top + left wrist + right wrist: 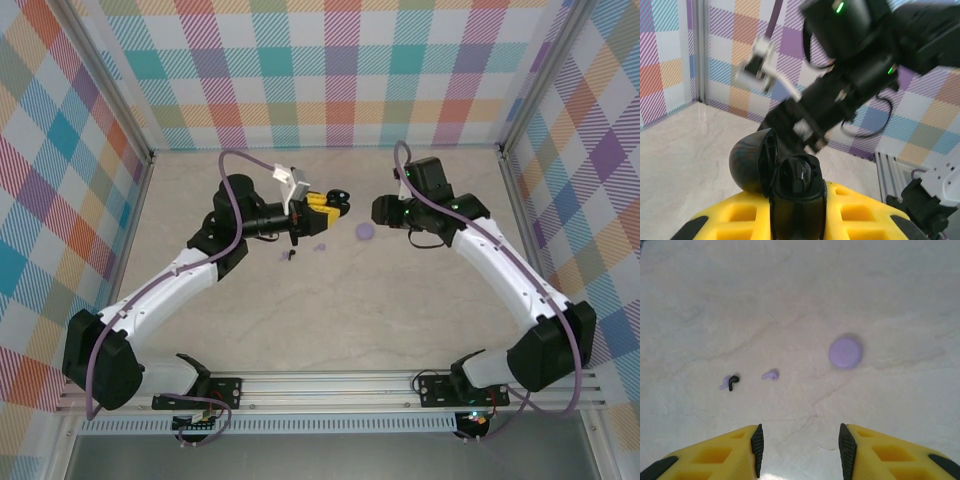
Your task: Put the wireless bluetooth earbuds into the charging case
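Left wrist view: your left gripper [797, 212] is clamped on the glossy black round charging case [790, 180], lid flipped open. Over on the right wrist cam, your right gripper [800, 450] hangs with fingers apart above the pale marbled surface [790, 290]. The tiny black stemmed earbud [733, 382] touches a lilac earbud [724, 386]. A second lilac bud [771, 374] sits just right of them, and the closed lilac puck case [845, 352] is farther right.

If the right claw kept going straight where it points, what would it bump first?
Probably bare table, in the gap between the lilac earbud and the round lilac case. The open right claw points down there, though depth is hard to judge.
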